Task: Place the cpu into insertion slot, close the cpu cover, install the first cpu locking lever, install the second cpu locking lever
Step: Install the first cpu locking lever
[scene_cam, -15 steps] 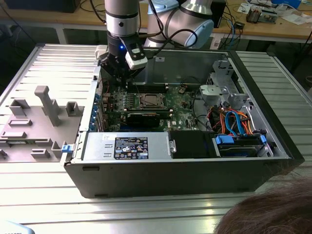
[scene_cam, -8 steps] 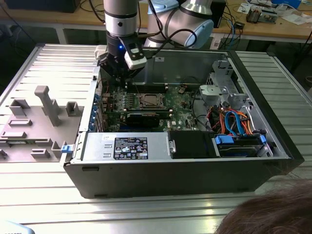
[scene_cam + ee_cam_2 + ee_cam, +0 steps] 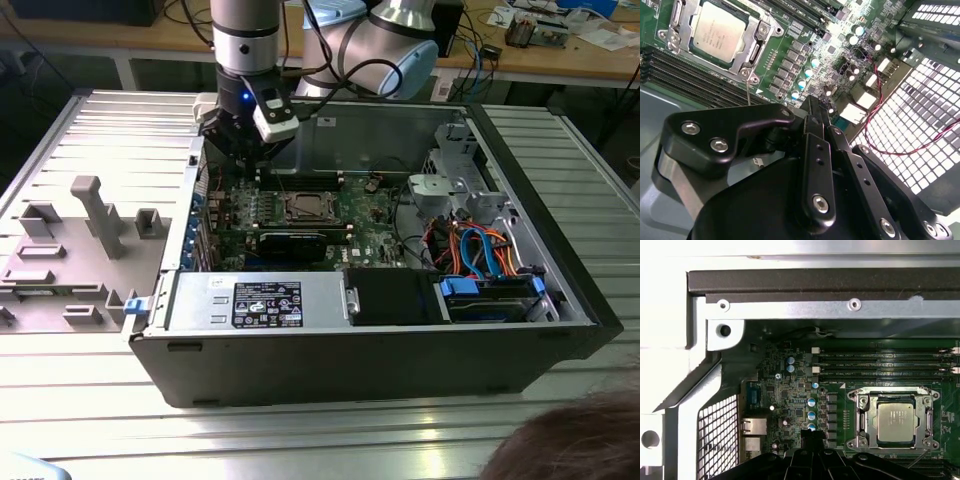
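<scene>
On the motherboard, cpu sits within cpu cover.

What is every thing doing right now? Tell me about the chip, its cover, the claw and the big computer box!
cpu: lying flat in its socket.
cpu cover: down, framing the chip.
lever rod: pokes out past the socket; whether it is latched cannot be told.
claw: shut, empty, above the motherboard beside the socket.
memory slots: empty.
computer case: open, side panel off.
</scene>
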You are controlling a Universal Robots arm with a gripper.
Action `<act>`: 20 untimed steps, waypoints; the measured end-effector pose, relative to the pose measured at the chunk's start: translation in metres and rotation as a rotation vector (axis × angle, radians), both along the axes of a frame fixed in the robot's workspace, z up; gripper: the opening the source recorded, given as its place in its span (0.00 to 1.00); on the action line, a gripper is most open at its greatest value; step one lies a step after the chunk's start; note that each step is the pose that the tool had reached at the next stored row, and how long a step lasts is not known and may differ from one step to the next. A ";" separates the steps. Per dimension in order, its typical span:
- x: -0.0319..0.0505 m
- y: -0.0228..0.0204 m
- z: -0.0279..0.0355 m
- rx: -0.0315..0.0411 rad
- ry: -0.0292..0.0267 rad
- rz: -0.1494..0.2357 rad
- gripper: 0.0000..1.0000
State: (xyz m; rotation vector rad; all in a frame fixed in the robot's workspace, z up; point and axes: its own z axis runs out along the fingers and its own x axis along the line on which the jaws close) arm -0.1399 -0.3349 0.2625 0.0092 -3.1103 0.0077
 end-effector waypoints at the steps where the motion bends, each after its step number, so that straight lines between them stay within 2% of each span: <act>1: -0.0002 0.0000 0.0000 0.0001 0.0000 0.000 0.11; 12: -0.0024 -0.0001 -0.0003 -0.0003 0.0003 0.000 0.11; 16: 0.0021 0.0001 -0.0007 0.0003 -0.0005 0.000 0.11; 20: 0.0055 0.0082 -0.0005 0.0003 0.0001 0.000 0.11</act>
